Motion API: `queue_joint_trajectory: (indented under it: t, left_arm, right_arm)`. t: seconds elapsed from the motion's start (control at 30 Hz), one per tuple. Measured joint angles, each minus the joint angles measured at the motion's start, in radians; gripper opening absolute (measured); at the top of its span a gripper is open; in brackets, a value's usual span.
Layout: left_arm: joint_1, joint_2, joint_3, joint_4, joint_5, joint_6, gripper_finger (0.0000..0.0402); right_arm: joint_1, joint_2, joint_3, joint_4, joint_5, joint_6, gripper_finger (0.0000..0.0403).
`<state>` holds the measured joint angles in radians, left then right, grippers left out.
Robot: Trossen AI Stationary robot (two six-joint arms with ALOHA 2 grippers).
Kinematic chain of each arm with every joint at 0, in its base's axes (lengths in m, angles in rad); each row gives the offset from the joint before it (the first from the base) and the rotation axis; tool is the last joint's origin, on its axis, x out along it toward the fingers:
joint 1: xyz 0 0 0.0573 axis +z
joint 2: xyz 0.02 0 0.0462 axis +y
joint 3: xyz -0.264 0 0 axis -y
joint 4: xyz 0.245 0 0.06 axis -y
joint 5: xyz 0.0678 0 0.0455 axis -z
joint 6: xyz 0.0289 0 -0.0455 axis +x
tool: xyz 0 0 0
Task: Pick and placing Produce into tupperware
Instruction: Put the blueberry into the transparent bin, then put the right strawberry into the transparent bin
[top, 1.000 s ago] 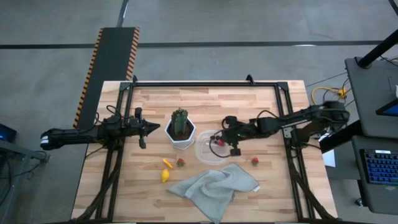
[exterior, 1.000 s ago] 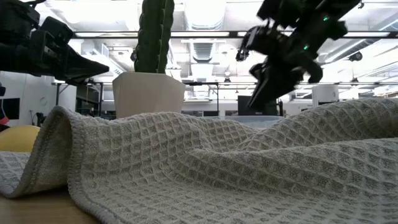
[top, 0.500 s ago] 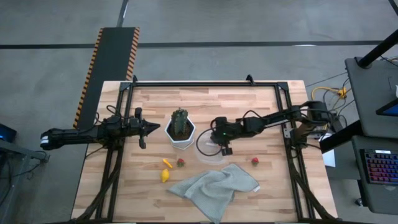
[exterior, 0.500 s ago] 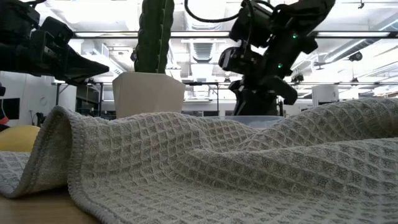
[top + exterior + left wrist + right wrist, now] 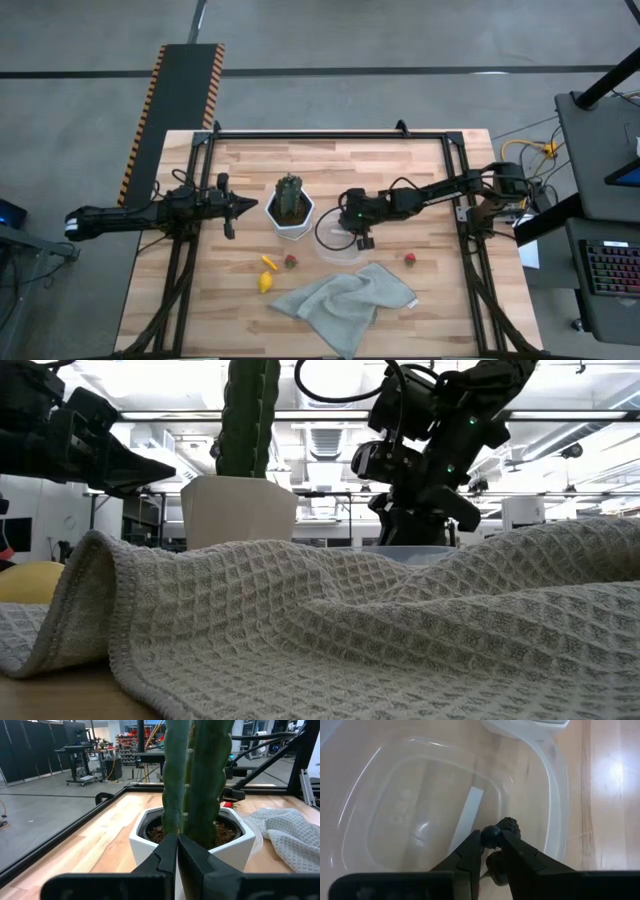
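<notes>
Pale wooden bench carries the tupperware, where the right pincer hangs inside, still clamped on dark berries for release, at three o'clock of the cactus, while the left pincer waits, fingers together, at nine.

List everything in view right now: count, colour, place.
tupperware: 1, clear, table centre, right of the pot
dark berries: at least 2, between the right gripper's fingertips, over the tub
strawberries: 2, red; one by the yellow pieces, one right of the cloth
yellow pieces: 2, back left of the cloth
cactus: 1, green, in a white pot
cloth: 1, grey, crumpled, front centre
left gripper: shut, left of the pot
right gripper: over the tub
</notes>
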<state>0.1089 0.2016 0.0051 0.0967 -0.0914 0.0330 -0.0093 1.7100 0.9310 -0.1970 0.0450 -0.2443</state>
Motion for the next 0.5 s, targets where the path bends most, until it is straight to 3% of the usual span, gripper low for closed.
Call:
queue_joint_trajectory:
  t: [0.5]
  left_arm:
    - [0.000,0.001,0.000,0.000,0.000,0.000,0.0000]
  right_arm:
    - [0.000,-0.016,0.000,-0.005,0.001,0.009,0.0104]
